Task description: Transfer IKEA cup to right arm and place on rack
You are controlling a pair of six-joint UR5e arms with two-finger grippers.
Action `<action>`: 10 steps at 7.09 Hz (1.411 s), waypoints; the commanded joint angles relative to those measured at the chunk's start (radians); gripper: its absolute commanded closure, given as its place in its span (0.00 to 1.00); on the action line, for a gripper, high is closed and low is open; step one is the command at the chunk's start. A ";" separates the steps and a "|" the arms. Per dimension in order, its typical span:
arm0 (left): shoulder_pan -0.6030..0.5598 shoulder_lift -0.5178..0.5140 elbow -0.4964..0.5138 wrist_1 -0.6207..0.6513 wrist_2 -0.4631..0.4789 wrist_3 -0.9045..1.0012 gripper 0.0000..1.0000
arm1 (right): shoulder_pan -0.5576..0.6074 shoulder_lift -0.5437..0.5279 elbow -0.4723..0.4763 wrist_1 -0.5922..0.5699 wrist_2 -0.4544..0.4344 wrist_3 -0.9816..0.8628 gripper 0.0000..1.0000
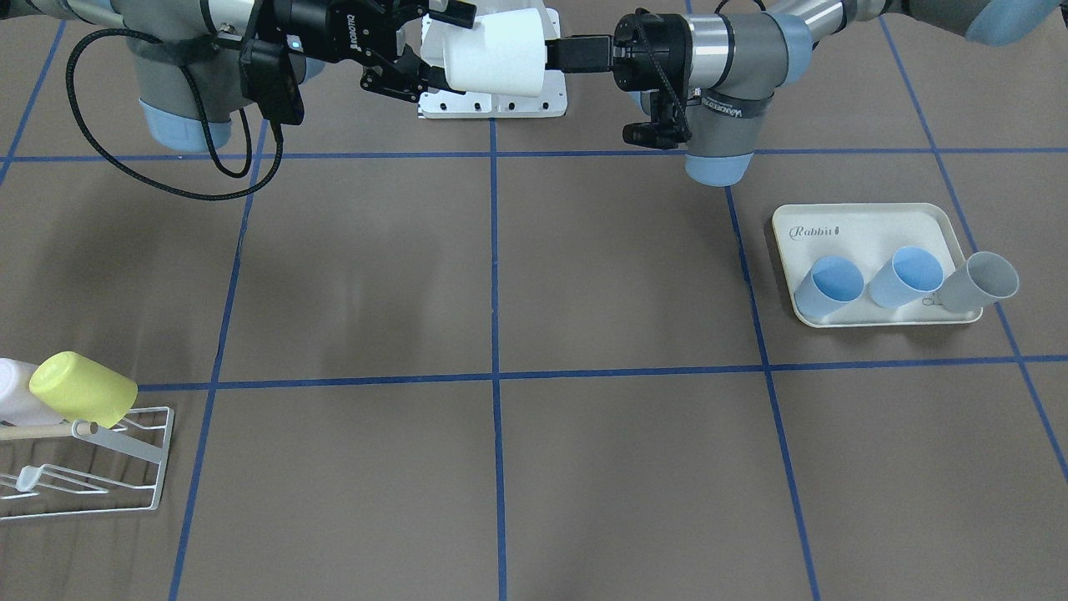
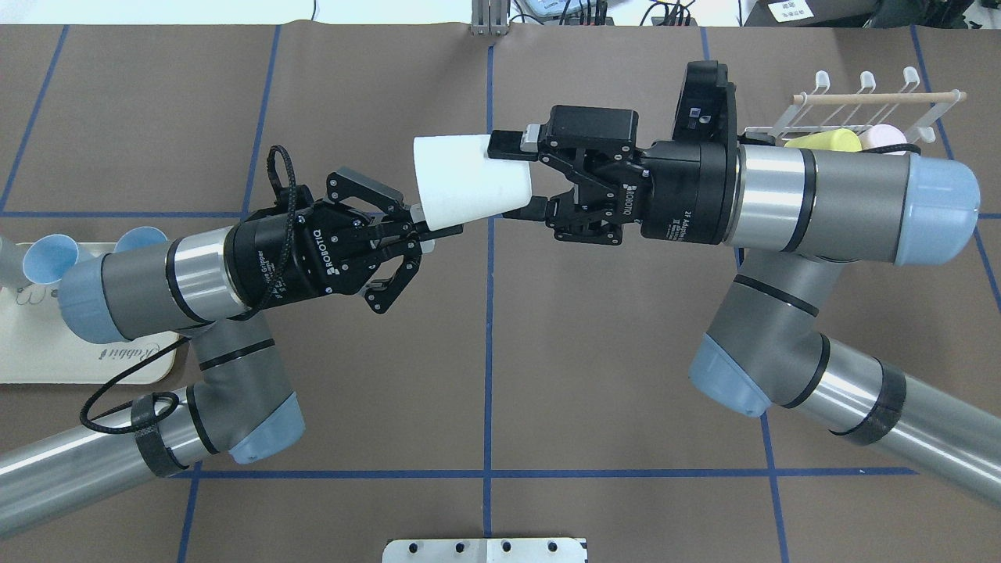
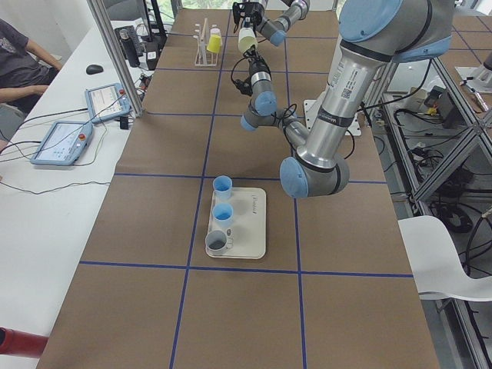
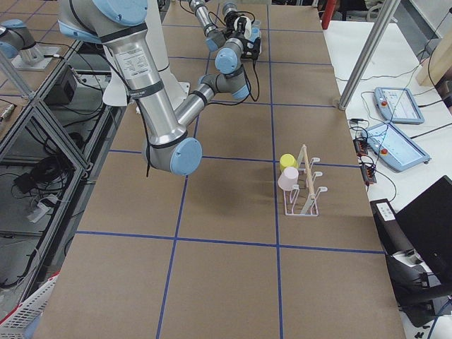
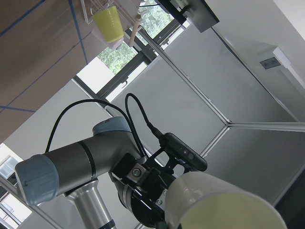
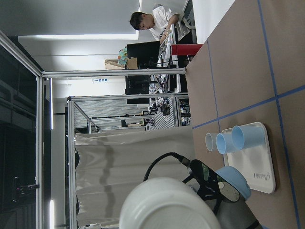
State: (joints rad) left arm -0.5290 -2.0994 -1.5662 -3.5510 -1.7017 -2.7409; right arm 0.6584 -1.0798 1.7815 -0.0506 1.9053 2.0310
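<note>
The white IKEA cup [image 1: 496, 54] is held level in the air between both arms, above the table's robot side; the overhead view [image 2: 469, 180] shows it too. My left gripper [image 2: 418, 229] is shut on the cup's rim at its wide open end. My right gripper [image 2: 516, 176], on the right arm [image 2: 813, 203], is open around the cup's narrow base end, one finger on each side. The right wrist view shows the round base [image 6: 167, 205] close up. The white wire rack [image 1: 125, 467] with its wooden dowel stands at the right end of the table.
The rack holds a yellow cup [image 1: 83, 388] and a pale cup [image 1: 12, 392]. The cream rabbit-print tray [image 1: 868, 225] at the left end holds two blue cups [image 1: 830, 284] and a grey cup [image 1: 984, 280]. A white mounting plate [image 1: 492, 104] lies at the table's robot edge.
</note>
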 commanded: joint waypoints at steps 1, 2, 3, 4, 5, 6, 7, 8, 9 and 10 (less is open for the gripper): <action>0.003 -0.001 0.000 0.000 0.001 0.001 1.00 | 0.000 0.003 -0.002 0.000 -0.002 0.000 0.29; 0.003 0.001 0.000 -0.002 0.001 0.001 1.00 | 0.000 0.003 -0.001 0.000 -0.002 0.000 0.31; 0.003 0.001 0.003 -0.014 0.001 0.003 1.00 | 0.001 0.003 -0.001 0.002 -0.002 0.000 0.31; 0.003 0.002 0.003 -0.017 0.001 0.003 0.96 | 0.001 0.003 -0.001 0.002 -0.002 0.000 0.35; 0.003 0.009 -0.003 -0.016 0.002 0.012 0.01 | 0.001 0.003 -0.001 0.011 -0.002 0.000 0.47; 0.003 0.013 -0.006 -0.015 0.002 0.015 0.00 | 0.003 0.001 -0.001 0.021 -0.002 0.000 0.58; -0.003 0.013 -0.011 -0.015 0.002 0.015 0.00 | 0.003 0.001 -0.001 0.023 -0.002 0.000 0.63; -0.008 0.019 -0.018 -0.017 0.002 0.015 0.00 | 0.004 0.001 -0.001 0.023 -0.002 0.000 0.65; -0.015 0.060 -0.034 -0.017 0.002 0.015 0.00 | 0.009 -0.002 0.001 0.029 -0.002 0.000 0.65; -0.060 0.094 -0.035 -0.008 -0.001 0.015 0.00 | 0.012 -0.018 0.002 0.052 0.000 -0.001 0.65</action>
State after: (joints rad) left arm -0.5524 -2.0443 -1.5943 -3.5657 -1.7004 -2.7260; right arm 0.6663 -1.0846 1.7824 -0.0181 1.9040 2.0307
